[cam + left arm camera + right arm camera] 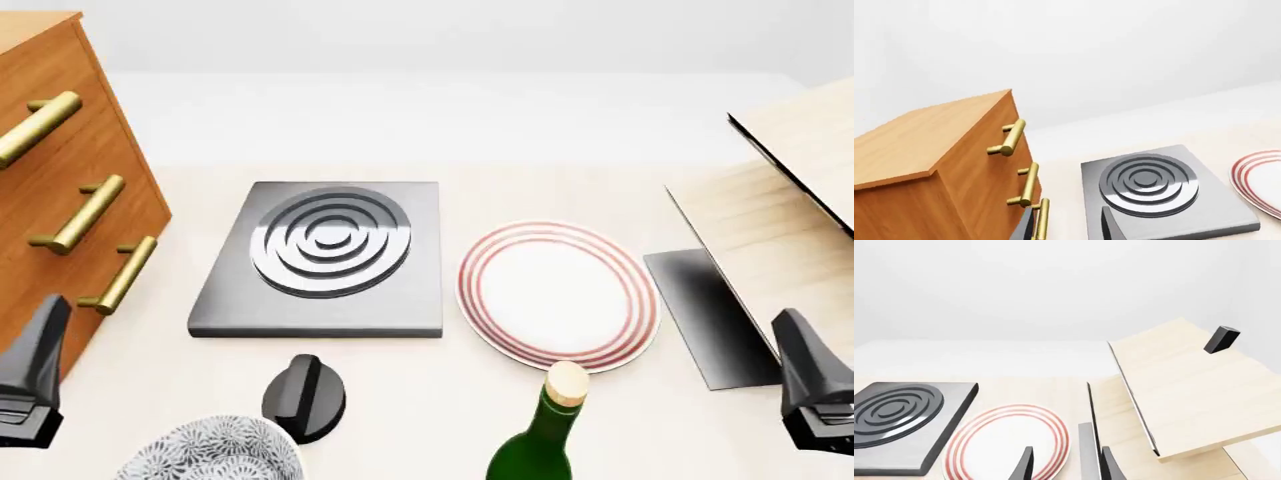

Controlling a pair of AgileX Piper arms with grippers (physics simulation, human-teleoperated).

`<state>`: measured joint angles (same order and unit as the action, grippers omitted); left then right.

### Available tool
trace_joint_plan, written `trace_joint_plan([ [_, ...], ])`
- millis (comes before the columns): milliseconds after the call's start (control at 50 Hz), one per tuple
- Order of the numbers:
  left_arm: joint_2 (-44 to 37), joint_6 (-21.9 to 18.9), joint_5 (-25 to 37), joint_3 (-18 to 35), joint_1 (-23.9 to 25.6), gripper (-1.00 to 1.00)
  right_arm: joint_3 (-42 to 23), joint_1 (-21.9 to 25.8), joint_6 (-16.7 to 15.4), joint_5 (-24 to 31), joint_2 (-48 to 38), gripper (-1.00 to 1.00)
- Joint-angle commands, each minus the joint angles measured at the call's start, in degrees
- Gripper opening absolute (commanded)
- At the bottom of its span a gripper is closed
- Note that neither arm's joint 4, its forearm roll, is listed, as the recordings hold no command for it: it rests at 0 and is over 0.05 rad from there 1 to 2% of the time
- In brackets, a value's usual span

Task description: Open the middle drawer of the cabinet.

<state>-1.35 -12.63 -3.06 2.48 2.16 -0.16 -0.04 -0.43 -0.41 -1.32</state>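
The orange-brown cabinet (40,60) stands at the table's left edge, its three brass bar handles facing right. The middle drawer (127,215) carries the second handle (80,213), and all three fronts look flush. In the left wrist view the cabinet (914,145) fills one side, with the middle handle (1028,184) between the other two. My left gripper (1067,227) is open and empty, close to the lowest handle (1043,220) and touching nothing. It shows in the front view at the near left (30,385). My right gripper (1066,467) is open and empty at the near right (814,395).
A grey stove plate (320,255) with rings lies right of the cabinet. A red-rimmed plate (558,295) sits beside it. A green bottle (541,440), a black knob (304,397) and a patterned bowl (214,455) are at the near edge. A pale wood box (787,200) stands on the right.
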Motion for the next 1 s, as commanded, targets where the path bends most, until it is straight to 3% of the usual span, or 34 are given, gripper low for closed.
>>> trace_joint_plan([
  [20,1.12,-6.79,0.2,1.62,3.37,1.0,0.01,0.03,0.08,0.08,0.23,1.0],
  [300,-0.7,-19.15,1.3,2.88,5.92,1.0,0.01,0.04,0.1,0.08,0.22,1.0],
  [380,-2.19,-20.13,0.96,3.73,5.86,1.0,0.01,0.03,0.09,0.08,0.23,1.0],
  [500,-6.9,-25.57,-4.09,4.04,6.17,1.0,0.01,0.04,0.09,0.08,0.23,1.0],
  [560,-8.59,-24.81,-4.32,5.42,5.8,1.0,0.01,0.03,0.1,0.09,0.24,1.0],
  [640,-11.21,-29.46,-6.16,5.13,6.33,1.0,0.01,0.04,0.09,0.09,0.24,1.0],
  [1000,-18.06,-35.1,-7.99,8.07,6.73,1.0,0.01,0.04,0.07,0.08,0.22,1.0],
])
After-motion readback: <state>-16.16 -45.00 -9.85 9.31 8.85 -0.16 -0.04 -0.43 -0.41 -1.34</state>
